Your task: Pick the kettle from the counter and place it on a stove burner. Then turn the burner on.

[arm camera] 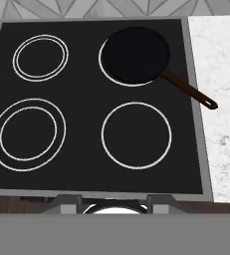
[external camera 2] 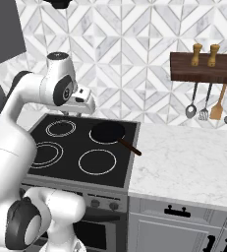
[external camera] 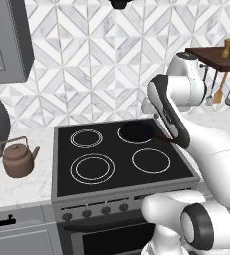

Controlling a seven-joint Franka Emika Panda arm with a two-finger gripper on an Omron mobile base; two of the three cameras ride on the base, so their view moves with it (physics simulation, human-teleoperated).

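We cannot tell how our jaws stand, and reaching left for the kettle (external camera: 19, 159) risks tipping it off the table (external camera: 17, 191).

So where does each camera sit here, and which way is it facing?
Left base view: behind the arm's left, looking forward and down at the cooktop and kettle on the counter; white arm at lower right.
Right base view: behind the arm's right, facing the cooktop and pan; arm at lower left.
Hand view: above the cooktop, looking down on the pan and large burner.
All three share the cooktop and pan.
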